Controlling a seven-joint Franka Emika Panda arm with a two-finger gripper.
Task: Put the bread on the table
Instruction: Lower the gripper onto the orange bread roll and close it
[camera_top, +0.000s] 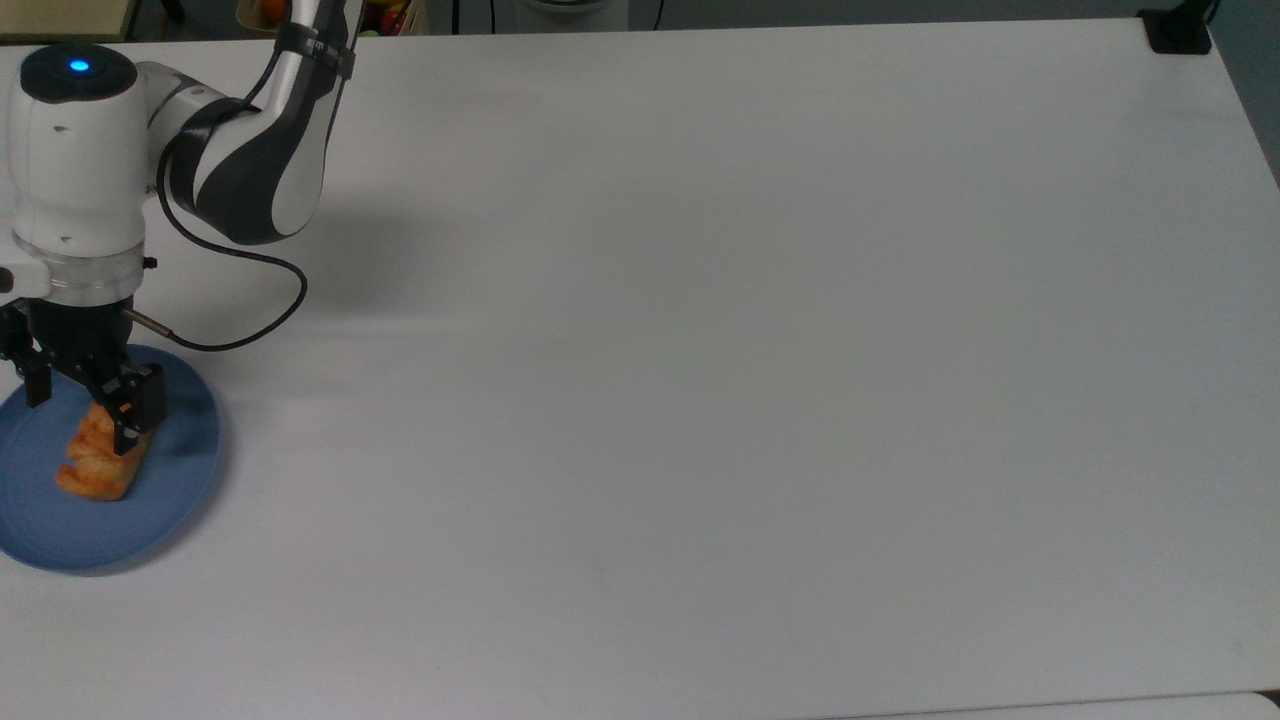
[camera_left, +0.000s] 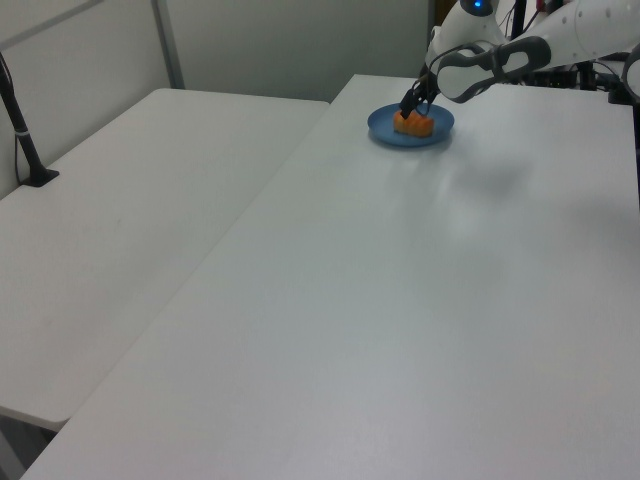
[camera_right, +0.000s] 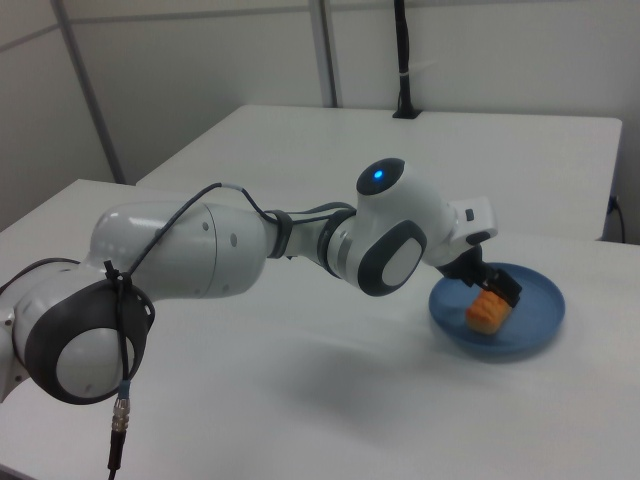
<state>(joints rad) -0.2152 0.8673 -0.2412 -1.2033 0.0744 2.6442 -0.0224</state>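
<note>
The bread (camera_top: 97, 465), a small golden-orange ridged roll, lies on a round blue plate (camera_top: 180, 470) at the top view's left edge of the white table (camera_top: 700, 350). My gripper (camera_top: 82, 422) points down over the bread's far end. It is open, with one black finger on either side of the roll and low to the plate. In the left view the gripper (camera_left: 409, 106) hangs at the bread (camera_left: 417, 125) on the plate (camera_left: 441, 133) at the far end of the table (camera_left: 400, 300). The right view shows the bread (camera_right: 487, 309) on the plate (camera_right: 530, 335) under the gripper (camera_right: 490, 285).
A black camera mount (camera_top: 1178, 30) sits at the table's far right corner in the top view. A second white table (camera_left: 120, 220) with a black post (camera_left: 20, 120) adjoins at the left view's left. The arm's cable (camera_top: 240, 300) loops beside the plate.
</note>
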